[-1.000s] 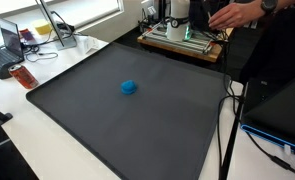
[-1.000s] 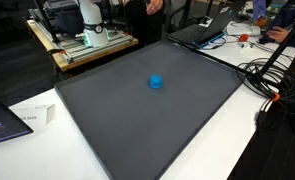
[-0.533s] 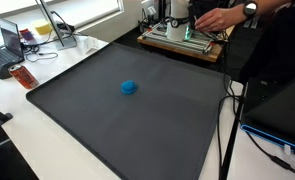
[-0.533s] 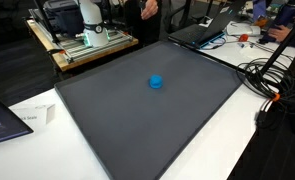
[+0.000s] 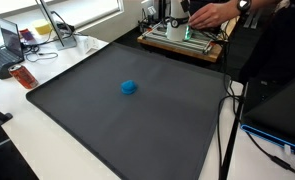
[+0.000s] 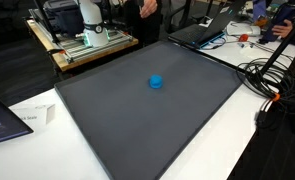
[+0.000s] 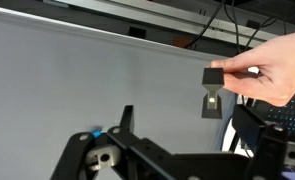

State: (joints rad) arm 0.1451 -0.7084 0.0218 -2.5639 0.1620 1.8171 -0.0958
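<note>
No working contact is made yet. The step in hand is judged to be a wait at the outset, with the gripper point(image 7: 199, 132) held near the far edge of the large dark grey rectangular mat point(image 5: 87, 110), close to the low wooden platform point(image 5: 182, 42) on which the robot's white base point(image 6: 87, 15) is mounted. In the wrist view the jaws are seen spread as wide as they go. Nothing is held between them and nothing is touched by them. A small black block point(image 7: 215, 78) is pinched between the thumb and fingers of a person's bare hand point(image 7: 272, 68) and is held in the air in front of the gripper, seen against the mat's grey surface and apart from both jaws (a paler patch shows on its lower part, and what it is cannot be told). In an exterior view the same hand point(image 5: 205, 14) is seen reaching in above the platform, just beyond the mat's far edge. A small round blue object point(image 5: 129, 87) lies near the middle of the mat in both exterior views point(image 6: 156, 82), well apart from the gripper. It is judged that any next move calls for care. The open jaws would have to be lined up on either side of the block, and the person's fingers would have to be kept out of the closing path.
</note>
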